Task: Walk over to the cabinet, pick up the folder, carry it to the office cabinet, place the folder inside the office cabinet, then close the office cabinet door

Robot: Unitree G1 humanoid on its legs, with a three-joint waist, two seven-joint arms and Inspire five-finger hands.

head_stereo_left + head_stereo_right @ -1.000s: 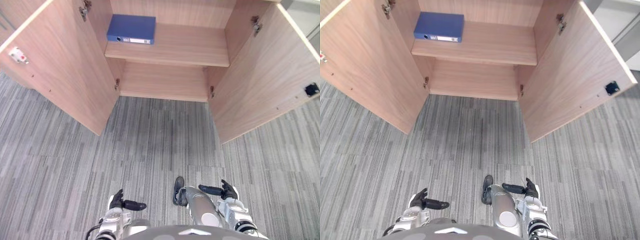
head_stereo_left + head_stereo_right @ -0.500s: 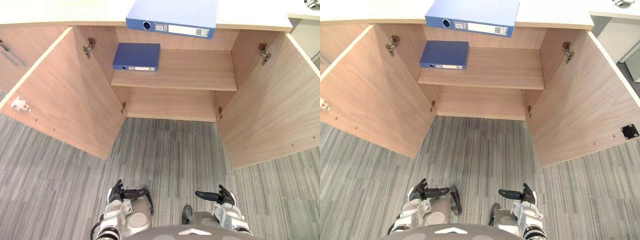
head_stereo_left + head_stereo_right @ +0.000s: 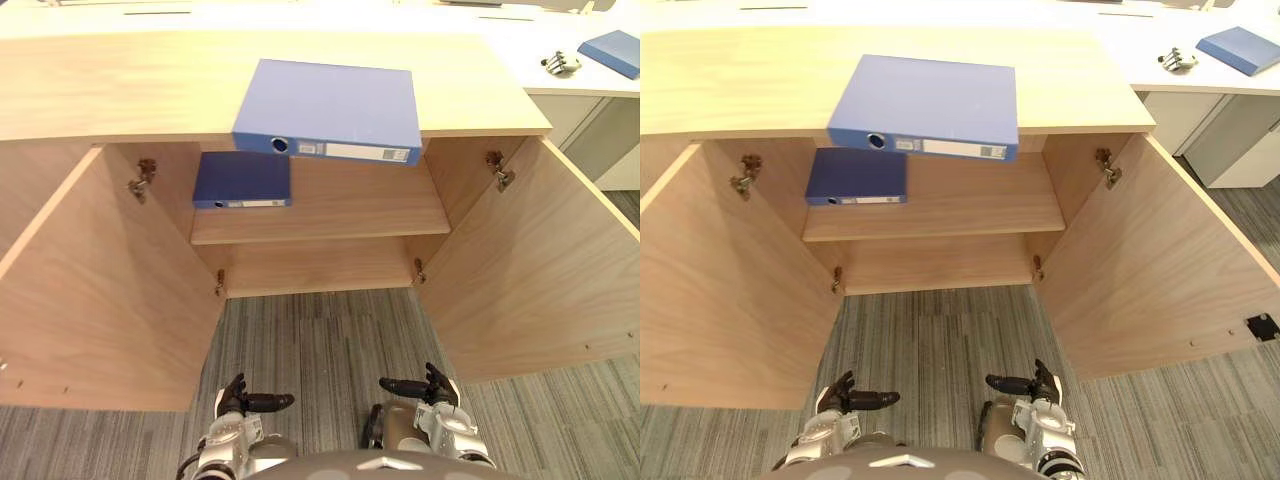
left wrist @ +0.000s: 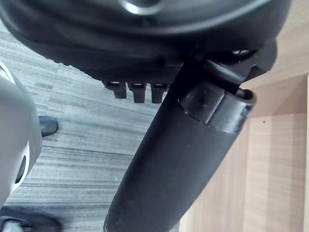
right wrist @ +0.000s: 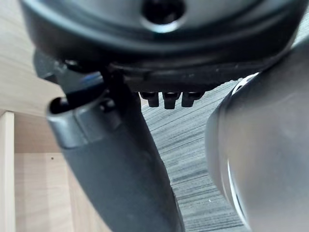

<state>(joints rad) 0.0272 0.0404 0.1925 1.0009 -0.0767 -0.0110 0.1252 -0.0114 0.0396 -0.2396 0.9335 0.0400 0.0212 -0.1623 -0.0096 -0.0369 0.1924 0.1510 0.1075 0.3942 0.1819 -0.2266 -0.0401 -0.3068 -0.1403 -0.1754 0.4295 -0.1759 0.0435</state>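
A blue folder [image 3: 330, 110] lies flat on top of the wooden cabinet [image 3: 120, 90], its spine jutting a little past the front edge. A second blue folder [image 3: 242, 180] lies on the left of the shelf inside. Both cabinet doors stand wide open. My left hand [image 3: 240, 402] and right hand [image 3: 432, 386] hang low over the carpet, well short of the cabinet, both open and holding nothing. The left wrist view has the left thumb [image 4: 183, 145] stretched out straight. The right thumb [image 5: 120, 159] is equally straight in the right wrist view.
The left door [image 3: 100, 290] and the right door [image 3: 540, 270] swing out towards me on either side of a strip of grey carpet [image 3: 320, 340]. A white desk [image 3: 540, 40] at the far right carries another blue folder [image 3: 610, 50] and a small metal object [image 3: 560, 63].
The camera has swung upward, so the cabinet top and the folder on it now fill the upper picture. Both hands stay low and empty.
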